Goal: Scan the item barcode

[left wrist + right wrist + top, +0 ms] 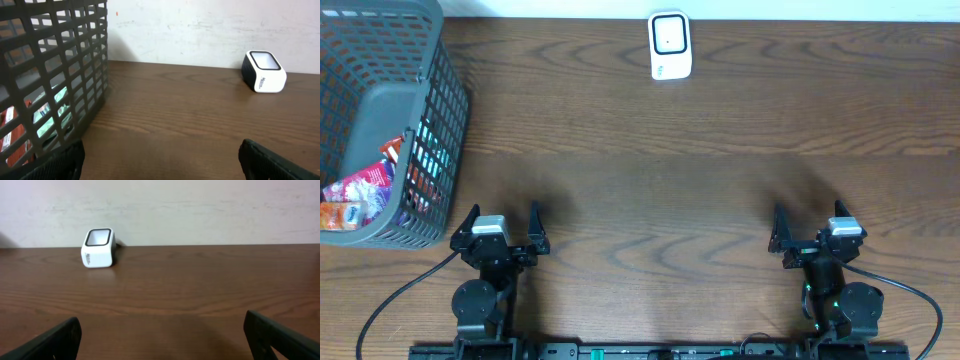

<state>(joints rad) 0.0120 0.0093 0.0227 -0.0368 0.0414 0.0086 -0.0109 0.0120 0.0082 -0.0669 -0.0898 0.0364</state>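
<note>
A white barcode scanner (670,45) with a dark window stands at the table's far edge; it also shows as the scanner (263,71) and the scanner (98,248) in the wrist views. Snack packets (362,192) lie inside the grey mesh basket (350,115) at the far left, and through the basket wall (55,75) a red packet (15,137) shows. My left gripper (503,229) rests open near the front edge, right of the basket. Over at the front right, my right gripper (814,229) is open as well. Both hold nothing.
Brown wooden table (660,190) runs between both arms and the scanner. A pale wall (200,210) rises behind the table's far edge. The basket stands close to the left arm's left side.
</note>
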